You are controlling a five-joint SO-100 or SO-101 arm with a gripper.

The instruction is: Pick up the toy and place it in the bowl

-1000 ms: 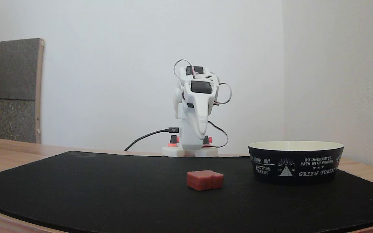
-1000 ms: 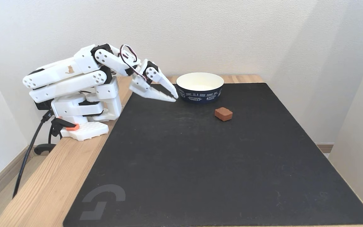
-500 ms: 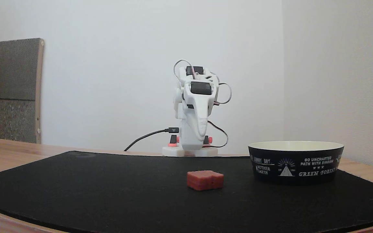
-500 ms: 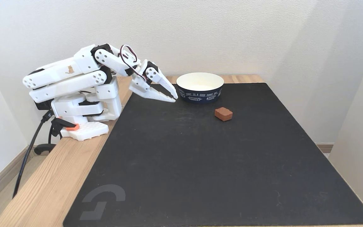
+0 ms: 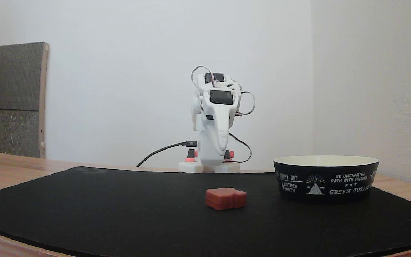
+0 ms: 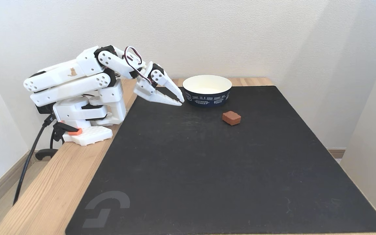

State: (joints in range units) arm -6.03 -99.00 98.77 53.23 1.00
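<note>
Fingers (image 6: 180, 101) nearly closed, tips converging to a point with just a thin dark slit further back, nothing between them. They hang low over the far-left edge of the black mat (image 6: 207, 169) in the angled fixed view, tips aimed toward the bowl (image 6: 207, 95) and just short of its left side, not touching. In the low front fixed view the fingers (image 5: 224, 150) point down and toward the camera, over the arm's base.

Arm (image 6: 73, 81) folded back on itself, base clamped on the worktop (image 6: 57, 182) beside the mat.

One toy (image 6: 231, 117): brick-red, flat, squarish, no clear long axis. Lies flat on the mat, corners turned diagonal to the mat edges in the angled view. Sits near the bowl, apart from it, on the side away from the wall. In the front view the toy (image 5: 226, 198) is left of the bowl (image 5: 325, 179), a clear gap between them.

One bowl, upright, black outside with white print, cream inside, contents none visible.

One arm, one mat.
</note>
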